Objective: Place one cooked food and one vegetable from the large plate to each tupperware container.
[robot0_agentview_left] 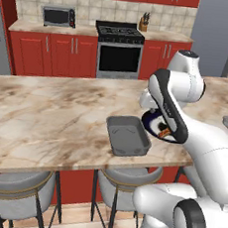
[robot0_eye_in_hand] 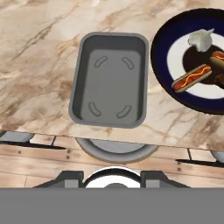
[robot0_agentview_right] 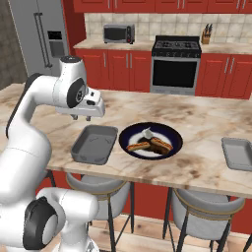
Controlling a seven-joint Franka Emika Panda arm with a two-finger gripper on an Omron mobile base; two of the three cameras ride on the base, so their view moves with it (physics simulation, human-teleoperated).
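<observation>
Lying on the marble counter point(robot0_agentview_right: 206, 123) near its front edge, the near tub point(robot0_agentview_right: 95, 143) is set with its long axis running from the edge toward the back. Just beside it, not touching, the plate point(robot0_agentview_right: 173, 135) is placed; a second tub point(robot0_agentview_right: 239, 153) sits well apart on the plate's other side and is cut off at the frame edge. On the plate a hot dog point(robot0_eye_in_hand: 191, 78) is angled diagonally, beside a pale garlic-like piece point(robot0_eye_in_hand: 200, 39); further food is cropped at the hand view's edge. The gripper point(robot0_agentview_right: 84, 118) is held above the near tub, open, with nothing seen in it. No writing can be read.
</observation>
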